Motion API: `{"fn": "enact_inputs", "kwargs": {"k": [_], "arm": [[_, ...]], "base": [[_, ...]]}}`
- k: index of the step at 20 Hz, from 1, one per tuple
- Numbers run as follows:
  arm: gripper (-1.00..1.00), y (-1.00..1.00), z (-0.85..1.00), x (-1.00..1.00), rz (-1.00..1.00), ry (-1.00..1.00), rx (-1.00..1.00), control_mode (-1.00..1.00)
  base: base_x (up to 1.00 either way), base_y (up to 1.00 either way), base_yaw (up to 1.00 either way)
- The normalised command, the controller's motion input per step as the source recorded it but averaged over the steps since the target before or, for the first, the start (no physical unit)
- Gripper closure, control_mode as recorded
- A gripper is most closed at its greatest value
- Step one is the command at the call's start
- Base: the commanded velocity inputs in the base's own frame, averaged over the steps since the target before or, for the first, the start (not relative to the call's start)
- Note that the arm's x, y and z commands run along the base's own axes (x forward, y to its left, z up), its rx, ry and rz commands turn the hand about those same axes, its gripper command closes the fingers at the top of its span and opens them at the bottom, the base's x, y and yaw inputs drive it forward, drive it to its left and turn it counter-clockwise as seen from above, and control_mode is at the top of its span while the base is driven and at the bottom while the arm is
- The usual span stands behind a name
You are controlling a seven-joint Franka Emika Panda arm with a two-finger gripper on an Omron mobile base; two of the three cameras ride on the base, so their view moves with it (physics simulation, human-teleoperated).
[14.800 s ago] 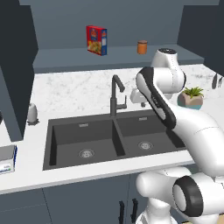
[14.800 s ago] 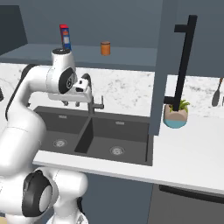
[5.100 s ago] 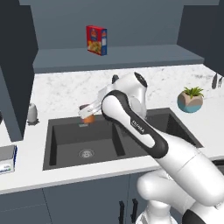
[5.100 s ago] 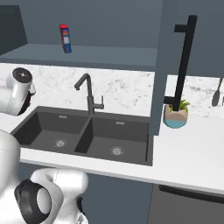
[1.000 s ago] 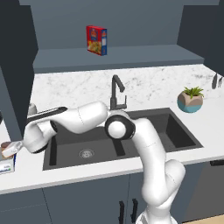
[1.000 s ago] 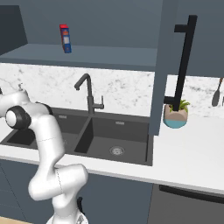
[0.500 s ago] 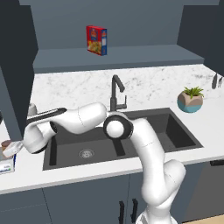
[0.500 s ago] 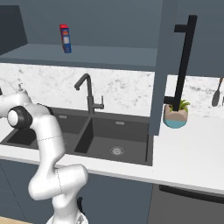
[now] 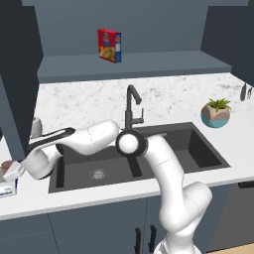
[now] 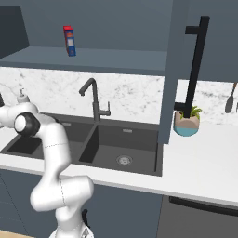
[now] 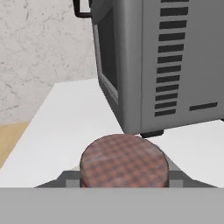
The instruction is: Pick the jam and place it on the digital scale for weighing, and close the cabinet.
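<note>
Jam (image 11: 124, 161), a small jar seen from above with a reddish-brown checked lid, upright on the grey top plate of the digital scale (image 11: 65, 177); scale at the tabletop's far left; cabinet (image 10: 173, 60) door standing open, long black bar handle vertical

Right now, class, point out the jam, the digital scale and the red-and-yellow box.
jam (image 11: 124, 160): hand view, on its checked lid.
digital scale (image 11: 65, 177): hand view, on the grey top plate left of the jar.
red-and-yellow box (image 9: 109, 45): left base view, on its front face.

Premises: a rendered domestic kitchen. Noted: double sink (image 9: 163, 149) with black faucet (image 9: 131, 105), marble-patterned backsplash, blue-grey cabinet (image 10: 183, 69), grey microwave (image 11: 162, 61).
</note>
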Motion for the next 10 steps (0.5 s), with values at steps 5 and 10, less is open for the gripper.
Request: {"fn": "enact_inputs", "kwargs": {"k": [5, 10], "arm": [[1.0, 0.14, -0.2, 0.08, 0.0, 0.0, 0.0, -1.0], [1.0, 0.21, -0.06, 0.27, 0.0, 0.0, 0.0, -1.0]], "base": [[0.0, 0.0, 0.0], [0.0, 0.0, 0.0]]}}
